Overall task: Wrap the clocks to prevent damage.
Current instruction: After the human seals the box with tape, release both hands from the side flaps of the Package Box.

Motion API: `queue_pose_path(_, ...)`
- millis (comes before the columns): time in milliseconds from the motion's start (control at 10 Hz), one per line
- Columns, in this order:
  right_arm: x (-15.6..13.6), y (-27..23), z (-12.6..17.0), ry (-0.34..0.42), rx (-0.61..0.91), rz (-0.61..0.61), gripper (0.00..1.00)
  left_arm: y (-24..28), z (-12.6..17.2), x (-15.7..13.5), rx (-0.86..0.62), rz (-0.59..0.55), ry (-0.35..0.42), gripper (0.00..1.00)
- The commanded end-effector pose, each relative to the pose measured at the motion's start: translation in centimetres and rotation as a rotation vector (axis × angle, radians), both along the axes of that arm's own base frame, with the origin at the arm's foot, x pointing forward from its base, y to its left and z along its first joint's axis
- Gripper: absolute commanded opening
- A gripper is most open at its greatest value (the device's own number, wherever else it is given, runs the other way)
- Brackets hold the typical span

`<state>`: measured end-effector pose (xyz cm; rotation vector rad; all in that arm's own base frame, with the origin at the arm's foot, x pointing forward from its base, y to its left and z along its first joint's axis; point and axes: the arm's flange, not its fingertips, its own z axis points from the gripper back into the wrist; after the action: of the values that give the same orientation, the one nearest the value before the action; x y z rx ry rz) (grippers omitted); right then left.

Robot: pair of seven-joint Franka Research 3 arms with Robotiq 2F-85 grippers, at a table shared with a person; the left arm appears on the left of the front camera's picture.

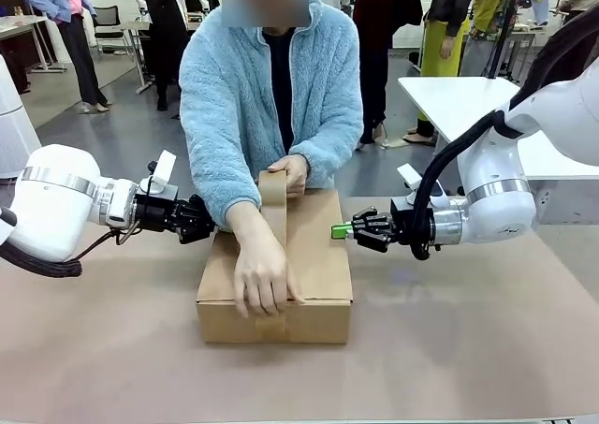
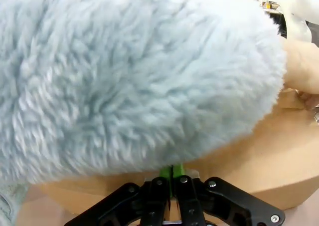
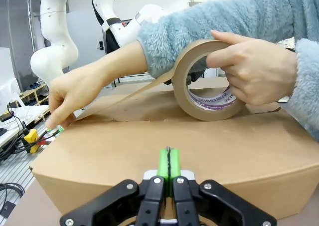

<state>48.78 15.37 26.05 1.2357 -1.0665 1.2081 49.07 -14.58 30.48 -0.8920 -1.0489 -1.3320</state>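
Note:
The clocks are out of view. A closed brown cardboard box (image 1: 318, 255) sits mid-table. The person presses a strip of brown tape (image 1: 274, 213) onto its lid with one hand (image 1: 262, 279) at the near edge, while the other hand (image 1: 292, 171) holds the tape roll (image 3: 207, 84) at the far edge. My left gripper (image 1: 208, 220) is shut and empty at the box's left side, by the person's fluffy blue sleeve (image 2: 129, 76). My right gripper (image 1: 339, 230) is shut and empty, its green pads (image 3: 168, 161) against the box's right side.
The brown tabletop (image 1: 468, 349) lies bare around the box. A white table (image 1: 459, 96) stands at the back right. People stand in the background. The person's forearm crosses the box lid between my two grippers.

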Motion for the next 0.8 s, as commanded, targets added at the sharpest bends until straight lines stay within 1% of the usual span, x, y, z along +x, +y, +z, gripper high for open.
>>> queue_pose_path(0,-0.02,-0.07,-0.13,0.001,-0.003,-0.002,0.01,-0.10,-0.31,-0.08,0.010,0.005,-0.022,0.01)
queue_pose_path(700,-0.02,-0.07,-0.13,0.001,-0.003,-0.002,0.01,-0.10,-0.31,-0.08,0.010,0.005,-0.022,0.01)
